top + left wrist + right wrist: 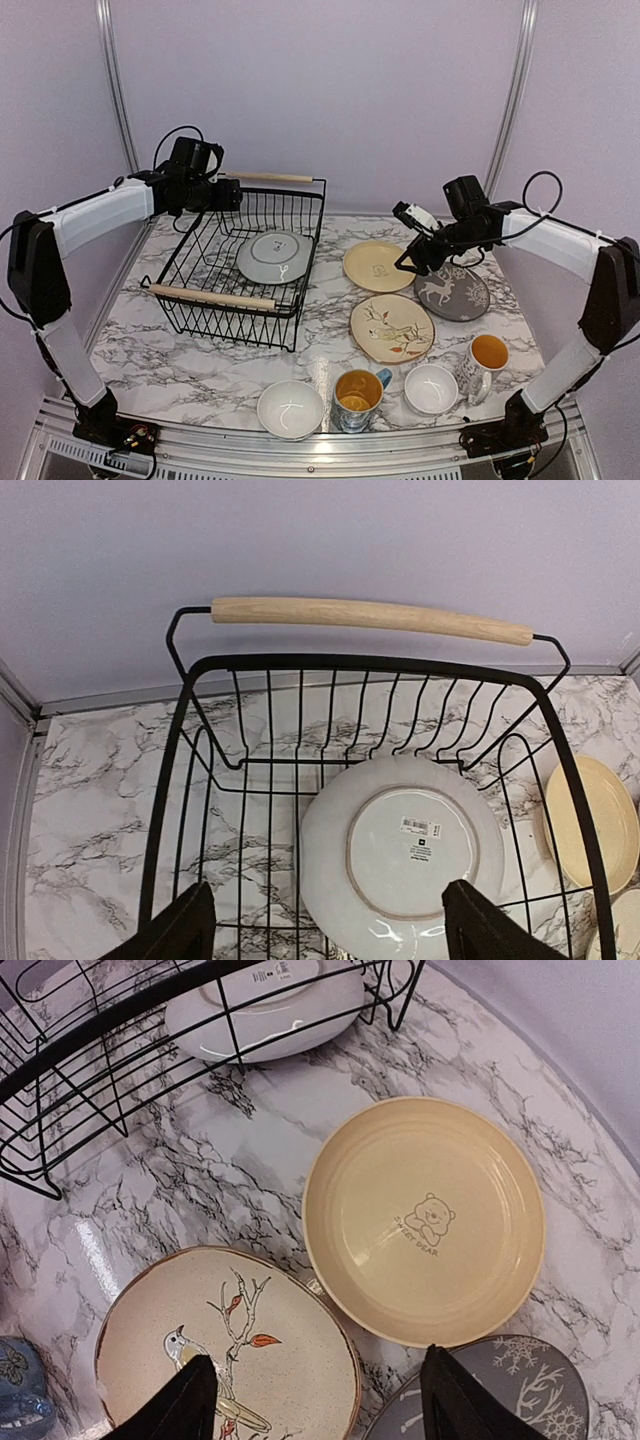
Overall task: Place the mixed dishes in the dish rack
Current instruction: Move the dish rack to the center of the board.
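Top external view gives you the dish rack (225, 315) on the left half of the marble table (130, 350), with one white plate (274, 257) lying bottom up inside it, toward its right side. Your left gripper (228, 193) hovers over the rack's far end, jaws spread and empty. Your right gripper (408, 262) hangs above the loose plates, also spread, holding nothing. Beneath it sit the pale yellow plate (378, 266), the reindeer plate (455, 292) and the bird plate (392, 328), close together. Along the near edge you have a larger white bowl (290, 409), a blue mug (357, 398), a smaller white bowl (431, 389) and a white mug (487, 358). Left wrist view looks down into the rack: the left fingers (185, 930) stand wide apart at the bottom corners, the white plate shows its labelled underside between them, and the wooden handle (370, 614) crosses the far rim. Right wrist view shows the right fingers (170, 1410) parted above the table, clear of everything, with the pale yellow plate, its bear print up, just beside the bird plate and the reindeer plate, and the rack's corner at upper left.
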Tool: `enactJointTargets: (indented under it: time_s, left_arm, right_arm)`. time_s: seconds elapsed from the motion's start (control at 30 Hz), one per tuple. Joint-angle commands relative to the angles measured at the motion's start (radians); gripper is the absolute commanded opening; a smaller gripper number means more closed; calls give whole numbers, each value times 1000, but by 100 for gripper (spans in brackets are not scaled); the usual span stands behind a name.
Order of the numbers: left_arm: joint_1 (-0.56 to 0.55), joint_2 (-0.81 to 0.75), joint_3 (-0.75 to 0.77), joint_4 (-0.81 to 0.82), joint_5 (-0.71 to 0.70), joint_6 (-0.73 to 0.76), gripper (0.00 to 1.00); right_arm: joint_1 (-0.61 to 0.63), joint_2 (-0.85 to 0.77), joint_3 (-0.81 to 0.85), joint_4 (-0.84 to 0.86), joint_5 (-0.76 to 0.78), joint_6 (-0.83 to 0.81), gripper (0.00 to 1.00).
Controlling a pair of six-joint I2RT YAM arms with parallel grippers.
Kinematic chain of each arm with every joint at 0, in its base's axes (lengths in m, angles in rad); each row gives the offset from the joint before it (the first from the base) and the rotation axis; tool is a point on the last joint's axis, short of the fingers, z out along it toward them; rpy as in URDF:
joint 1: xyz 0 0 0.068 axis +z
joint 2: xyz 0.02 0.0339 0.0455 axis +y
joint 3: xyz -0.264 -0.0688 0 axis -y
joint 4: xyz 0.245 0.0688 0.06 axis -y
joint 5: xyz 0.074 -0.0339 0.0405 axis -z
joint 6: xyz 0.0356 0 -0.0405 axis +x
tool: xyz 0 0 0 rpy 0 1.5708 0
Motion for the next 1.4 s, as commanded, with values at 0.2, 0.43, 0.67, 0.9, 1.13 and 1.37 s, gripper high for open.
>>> enactJointTargets:
  time_s: [0.2,0.43,0.67,0.9,1.13,1.37]
  left_arm:
    - [132,-80,-60,-224,-71,29,81]
    - [146,-129,-206,-251,20,14,75]
    - [147,-231,-327,-256,84,-8,61]
    - [117,-424,-471,-211,220,-39,43]
    - [-36,-561,-601,-162,279,-102,45]
    - [-65,-682,-624,-229,157,-183,52]
  right_arm:
    - [127,141,166,-14,-4,30,68]
    - [148,270,327,-61,-41,55,68]
    - [179,440,501,-117,-10,97,67]
    - [183,496,575,-135,-31,99,67]
    - [183,542,614,-142,-3,95,67]
    - [183,548,616,-148,33,90,67]
